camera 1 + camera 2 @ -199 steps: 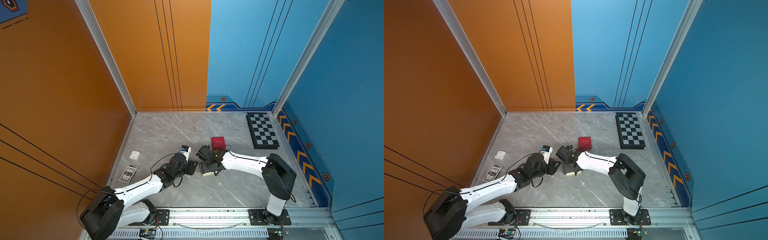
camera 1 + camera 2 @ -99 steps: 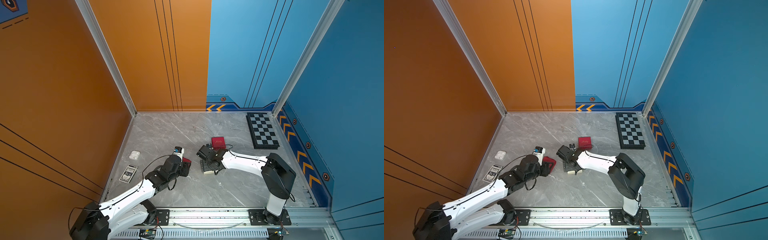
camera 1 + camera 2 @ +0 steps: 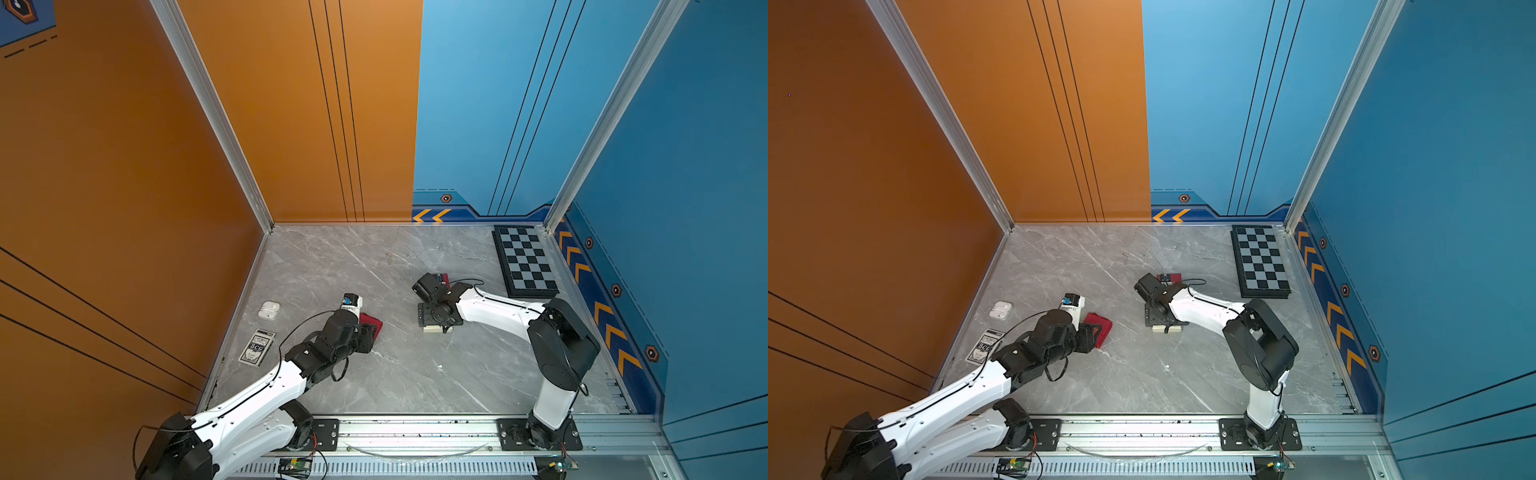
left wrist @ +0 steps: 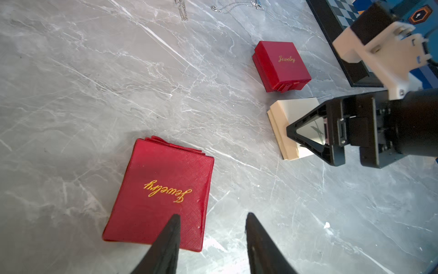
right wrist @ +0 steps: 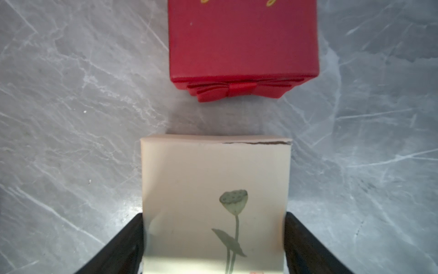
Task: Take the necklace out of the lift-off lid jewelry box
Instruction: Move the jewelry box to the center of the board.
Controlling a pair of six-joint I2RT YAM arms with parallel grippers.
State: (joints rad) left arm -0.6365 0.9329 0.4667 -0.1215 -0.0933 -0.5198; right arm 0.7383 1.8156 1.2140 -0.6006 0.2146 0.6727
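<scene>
Necklace itself not seen. You had the cream box (image 5: 213, 170) closed with its lid seated, so I judged the necklace was inside it, near the middle of the table (image 3: 395, 374). Your right gripper (image 5: 214, 215) straddled that box with a jaw pressed flat against each side, spread wide because the box is wide. You were moving the whole closed box back and to the right, toward the second red box. The lid bore a printed lotus pod (image 5: 233, 201) and no words; a tiny red mark at its edge was unreadable. Your left gripper (image 4: 212, 215) hung partly spread and empty, one fingertip over a corner of a flat red box (image 4: 161, 189). That box lay apart on the left side, probably parked there to clear the work area. It read "Jewelry" in gold script. So did the second red box (image 4: 282, 64), closed, just beyond the cream box, with its bow (image 5: 239, 89) facing it. Loose chains (image 4: 181, 10) lay farther off. At the edges: chessboard (image 3: 525, 262), card deck (image 3: 257, 347) lettered roughly "BCG", white earbud case (image 3: 269, 309).
</scene>
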